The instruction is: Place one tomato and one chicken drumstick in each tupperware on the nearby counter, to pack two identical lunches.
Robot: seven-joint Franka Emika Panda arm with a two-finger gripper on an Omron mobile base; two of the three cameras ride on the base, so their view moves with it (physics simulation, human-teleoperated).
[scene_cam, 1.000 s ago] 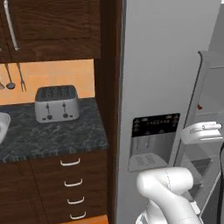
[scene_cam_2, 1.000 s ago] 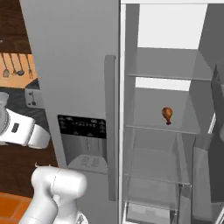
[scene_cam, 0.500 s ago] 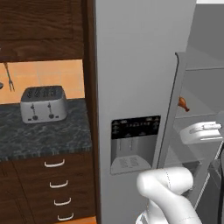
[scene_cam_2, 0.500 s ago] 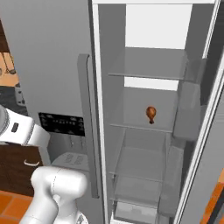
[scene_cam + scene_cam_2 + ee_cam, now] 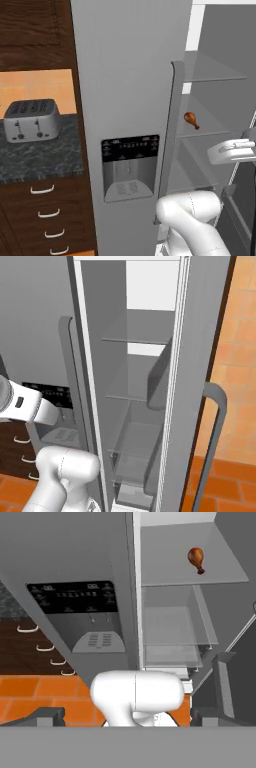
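Parked right up against a grey fridge (image 5: 130, 75) with its right-hand compartment open. One chicken drumstick (image 5: 191, 119) sitting alone on a glass shelf (image 5: 220, 574) inside, fat end up and thin end angled down in the hand view, also easy to spot from the left base view just past the door's long handle (image 5: 169, 140). Gripper (image 5: 127, 716) spread about as wide as it goes, holding nothing, well short of the drumstick and pointed toward the fridge front with its dispenser panel (image 5: 75, 598). Off to the left, dark marbled counter (image 5: 40, 157) over brown drawers (image 5: 47, 217), with a steel toaster (image 5: 31, 120) on top. Orange tile floor (image 5: 30, 692) below.
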